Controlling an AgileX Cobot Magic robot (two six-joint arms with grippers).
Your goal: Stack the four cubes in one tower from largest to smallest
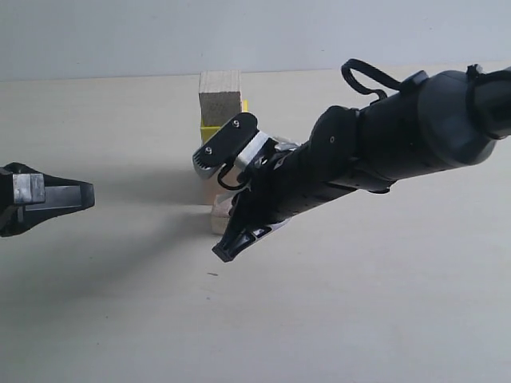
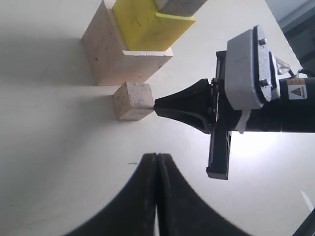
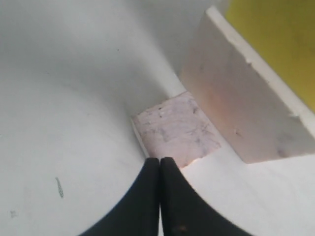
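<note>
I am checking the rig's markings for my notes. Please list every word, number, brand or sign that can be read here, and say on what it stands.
Yellow warning triangle, a sign without readable words: on a small label on the right arm, seen in the left wrist view.
Any fine print on that label: too small to read.
Elsewhere in the three views: no writing visible.

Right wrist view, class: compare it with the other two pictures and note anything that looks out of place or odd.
The right gripper is shut with nothing between its jaws; its tips meet the smallest cube from outside instead of straddling it. That cube sits on the table beside the largest cube.
</note>
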